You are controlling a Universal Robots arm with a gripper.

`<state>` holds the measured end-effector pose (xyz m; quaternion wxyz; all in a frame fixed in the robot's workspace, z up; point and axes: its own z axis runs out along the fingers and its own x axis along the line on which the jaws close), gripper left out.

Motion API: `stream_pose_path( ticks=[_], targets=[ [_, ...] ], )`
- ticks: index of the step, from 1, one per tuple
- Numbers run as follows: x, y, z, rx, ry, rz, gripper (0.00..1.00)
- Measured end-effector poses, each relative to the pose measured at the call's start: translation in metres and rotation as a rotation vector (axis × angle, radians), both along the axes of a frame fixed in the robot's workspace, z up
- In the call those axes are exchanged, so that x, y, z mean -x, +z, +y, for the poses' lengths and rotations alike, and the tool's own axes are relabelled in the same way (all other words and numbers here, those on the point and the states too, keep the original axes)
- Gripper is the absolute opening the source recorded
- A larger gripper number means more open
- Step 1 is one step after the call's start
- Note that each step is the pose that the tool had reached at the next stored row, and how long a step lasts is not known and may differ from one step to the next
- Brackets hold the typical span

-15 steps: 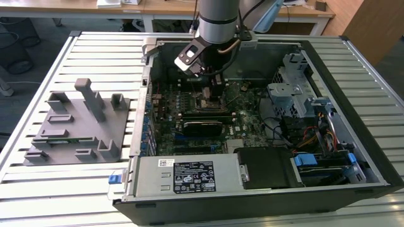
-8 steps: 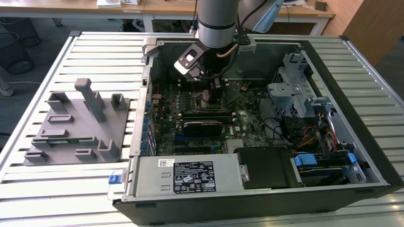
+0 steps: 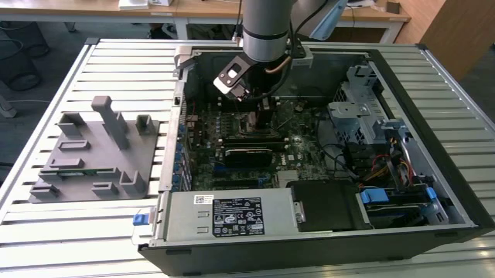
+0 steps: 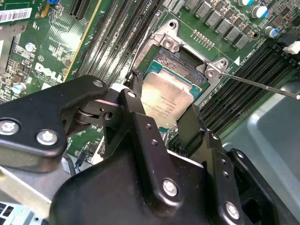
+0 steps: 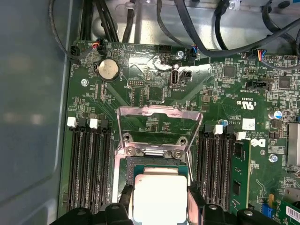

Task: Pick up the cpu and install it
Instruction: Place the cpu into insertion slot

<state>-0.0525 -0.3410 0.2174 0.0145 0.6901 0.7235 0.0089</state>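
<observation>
Gripper (image 4: 161,102) clasps cpu (image 4: 168,96) over open socket (image 4: 182,61) inside case (image 3: 309,255).

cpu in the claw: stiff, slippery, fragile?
Likely stiff: the cpu is a flat metal-topped square, no sag in the claw. Probably slippery: shiny smooth lid, held by thin edges. Over the open socket, a sideways push could do damage.

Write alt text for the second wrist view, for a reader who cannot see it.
A black end effector grips a square silver cpu by two opposite edges at the open socket of a green motherboard. Rows of dark memory slots run on either side of the socket.
</observation>
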Motion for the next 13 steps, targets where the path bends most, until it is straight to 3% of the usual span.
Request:
stream_pose_path(
  ticks=[13],
  targets=[
    [0.0005, -0.0099, 0.0002, -0.0001, -0.001, 0.0001, 0.54]
  ],
)
